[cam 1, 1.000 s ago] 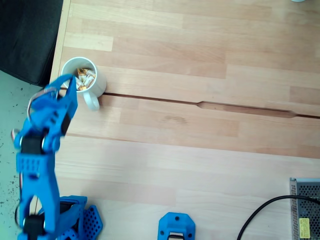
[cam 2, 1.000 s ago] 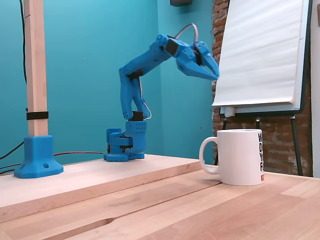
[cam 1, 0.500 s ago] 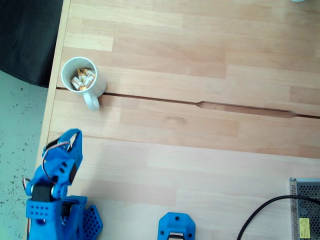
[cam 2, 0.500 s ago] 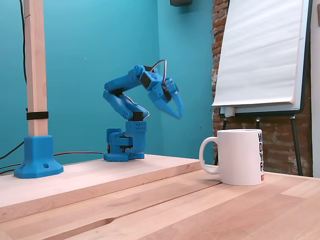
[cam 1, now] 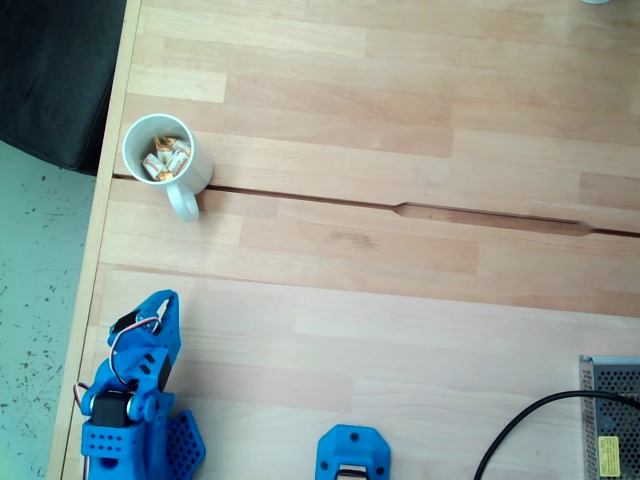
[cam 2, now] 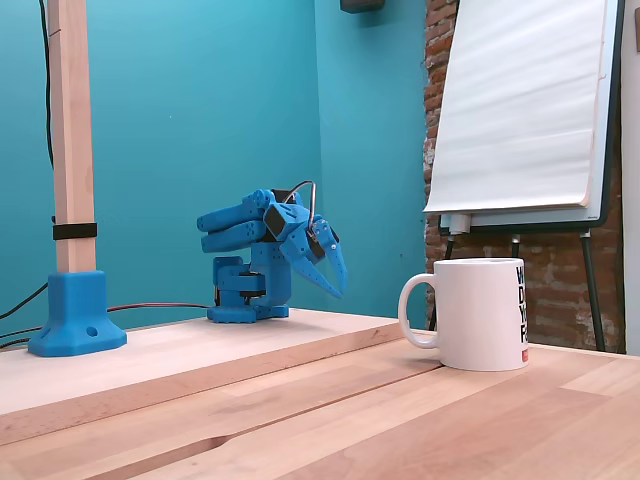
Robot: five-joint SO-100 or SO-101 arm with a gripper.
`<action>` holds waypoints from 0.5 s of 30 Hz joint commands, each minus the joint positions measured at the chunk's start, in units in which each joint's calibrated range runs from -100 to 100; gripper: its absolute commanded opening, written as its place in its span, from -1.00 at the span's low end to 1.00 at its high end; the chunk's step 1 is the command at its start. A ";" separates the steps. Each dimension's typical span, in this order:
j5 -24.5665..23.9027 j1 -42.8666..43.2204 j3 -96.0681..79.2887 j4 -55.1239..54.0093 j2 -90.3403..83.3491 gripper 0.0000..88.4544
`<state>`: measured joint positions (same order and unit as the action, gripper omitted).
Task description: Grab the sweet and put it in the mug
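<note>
The white mug (cam 1: 135, 165) stands near the table's left edge in the fixed view from above, handle toward the camera's bottom. Several sweets (cam 1: 165, 158) in white wrappers with orange-gold ends lie inside it. In the side fixed view the mug (cam 2: 480, 315) is in the right foreground and its inside is hidden. My blue gripper (cam 1: 164, 300) sits folded back over the arm's base at the lower left, far from the mug. From the side, the gripper (cam 2: 336, 285) points down just above the table, shut and holding nothing.
A blue printed mount (cam 1: 352, 455) sits at the bottom edge, with a grey metal box (cam 1: 610, 420) and black cable (cam 1: 525, 420) at the lower right. A groove (cam 1: 400, 208) crosses the wooden table. A wooden post in a blue foot (cam 2: 75, 320) stands left; a flip chart (cam 2: 530, 110) stands behind.
The arm has drawn back from above the mug and folded down over its base. The gripper has dropped low near the table. Mug and sweets have not moved.
</note>
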<state>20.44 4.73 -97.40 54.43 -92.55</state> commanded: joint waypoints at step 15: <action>0.15 -0.44 -2.60 -0.08 -2.80 -1.00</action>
<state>20.44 4.73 -99.10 54.43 -95.00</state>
